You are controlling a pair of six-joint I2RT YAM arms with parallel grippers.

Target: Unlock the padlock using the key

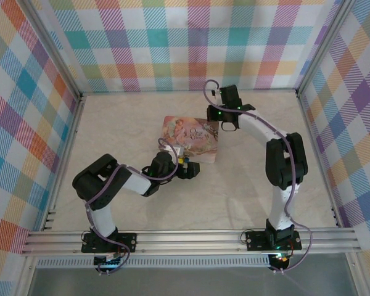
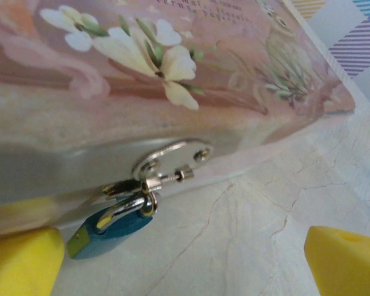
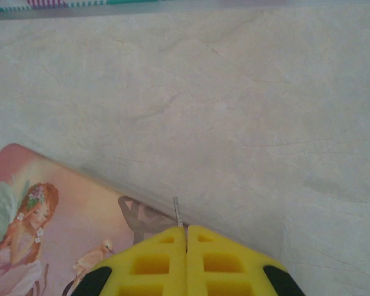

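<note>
Your right gripper [image 3: 186, 233] has its yellow pads pressed together on the key [image 3: 178, 213] — only a thin grey tip stands out past them, over the far right corner of the pink tin [image 3: 43, 209]. The key is very small, stiff and smooth. I think it can twist or slip between the soft pads if it is pushed sideways, so push it only along its length.

The padlock [image 2: 108, 227] hangs from the metal hasp [image 2: 172, 155] on the near side of the tin. Its blue body is tilted and seems to rest on the table [image 2: 253, 234]. It looks light and loose on its shackle, so it will probably move away from the key if nothing holds it.

Your left gripper [image 1: 187, 167] is just in front of the padlock with its pads wide apart, holding nothing. In my judgement you should take the padlock by the two flat faces of the body, not by the shackle, and leave the keyhole free — I cannot tell which way the keyhole points.
</note>
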